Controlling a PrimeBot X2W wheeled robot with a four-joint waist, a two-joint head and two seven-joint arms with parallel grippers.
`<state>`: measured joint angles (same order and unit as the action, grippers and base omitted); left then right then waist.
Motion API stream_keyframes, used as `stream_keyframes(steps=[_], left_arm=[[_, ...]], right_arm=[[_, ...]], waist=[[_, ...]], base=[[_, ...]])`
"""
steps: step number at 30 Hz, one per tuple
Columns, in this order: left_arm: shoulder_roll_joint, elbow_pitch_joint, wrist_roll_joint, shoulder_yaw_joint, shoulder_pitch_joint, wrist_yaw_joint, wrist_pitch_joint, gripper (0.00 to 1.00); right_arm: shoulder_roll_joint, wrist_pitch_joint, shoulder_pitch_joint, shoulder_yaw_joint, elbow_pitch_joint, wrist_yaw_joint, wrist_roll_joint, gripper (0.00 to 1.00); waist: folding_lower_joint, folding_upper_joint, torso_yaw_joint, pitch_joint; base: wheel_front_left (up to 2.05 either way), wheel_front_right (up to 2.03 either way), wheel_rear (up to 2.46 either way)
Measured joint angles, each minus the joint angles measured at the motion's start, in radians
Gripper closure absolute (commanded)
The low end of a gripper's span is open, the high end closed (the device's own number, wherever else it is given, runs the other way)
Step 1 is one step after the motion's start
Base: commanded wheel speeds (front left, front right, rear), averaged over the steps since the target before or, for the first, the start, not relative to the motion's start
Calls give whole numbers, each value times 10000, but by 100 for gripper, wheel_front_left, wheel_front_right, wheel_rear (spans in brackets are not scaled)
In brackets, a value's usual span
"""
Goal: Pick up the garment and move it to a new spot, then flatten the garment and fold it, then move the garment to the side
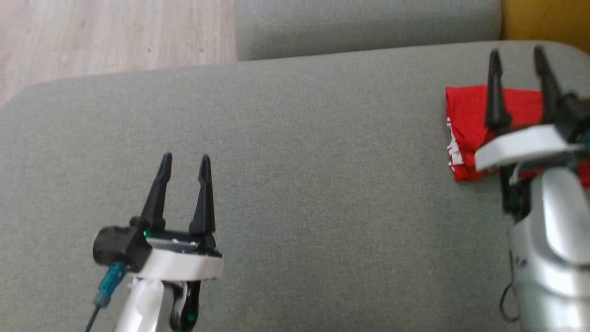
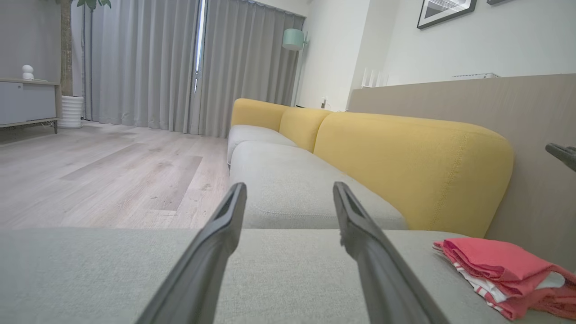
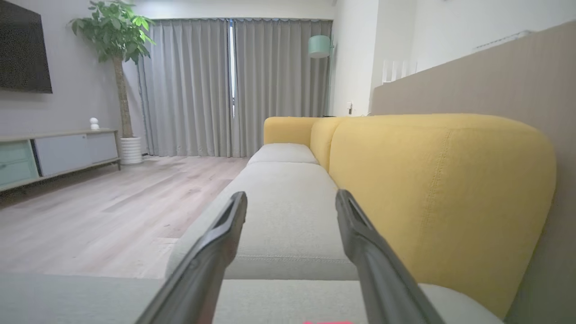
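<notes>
Folded red garment on sofa; left wrist view reveals striped layers. Left end effector, right end effector open, empty.

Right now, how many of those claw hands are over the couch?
2. The left gripper hangs open over the grey seat; the right gripper, also open, is over the folded red garment at the seat's right end.
</notes>
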<state>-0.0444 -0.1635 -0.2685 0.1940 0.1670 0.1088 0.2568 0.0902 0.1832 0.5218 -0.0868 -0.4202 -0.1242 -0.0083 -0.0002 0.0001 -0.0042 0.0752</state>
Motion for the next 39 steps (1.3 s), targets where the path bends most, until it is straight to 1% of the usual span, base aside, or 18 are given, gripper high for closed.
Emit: stream_keyframes(steps=[2,6,7,9,13,17,24,28,39], left_arm=[[-8,-104,0,-17,-189,0,0,0],[-19,-222,0,-63,-477,-2,0,0],[-21,-230,0,-63,-537,-25,0,0],[-23,-240,0,-63,-609,-48,0,0],[-25,-244,0,-69,-766,-132,0,0],[-27,-274,0,-69,-865,-138,0,0],[-27,-497,-151,-159,-924,-309,0,0],[-29,-489,-541,-351,-924,-297,0,0],[-29,-253,-591,-627,-978,-291,0,0]], right_arm=[[-176,2,-459,36,171,0,351,0],[-295,151,-1587,313,201,0,1005,0],[-301,240,-1913,483,173,0,1329,0],[-307,389,-2499,790,4,0,1825,0],[-393,577,-3307,1191,-384,0,2194,0],[-408,648,-3475,1193,-449,0,2359,0],[-408,650,-3477,1185,69,0,2353,0],[-408,650,-3484,1250,222,0,2257,0],[-408,652,-3519,1384,364,0,2289,0]], waist=[[0,0,44,-130],[0,0,71,-334],[0,0,75,-367],[1,0,75,-416],[1,0,60,-471],[2,0,22,-451],[2,0,-18,-428],[2,0,-5,-472],[2,0,-31,-582]], base=[[0,0,0],[0,0,0],[0,0,0],[0,0,0],[0,0,0],[0,0,0],[0,0,0],[0,0,0],[0,0,0]])
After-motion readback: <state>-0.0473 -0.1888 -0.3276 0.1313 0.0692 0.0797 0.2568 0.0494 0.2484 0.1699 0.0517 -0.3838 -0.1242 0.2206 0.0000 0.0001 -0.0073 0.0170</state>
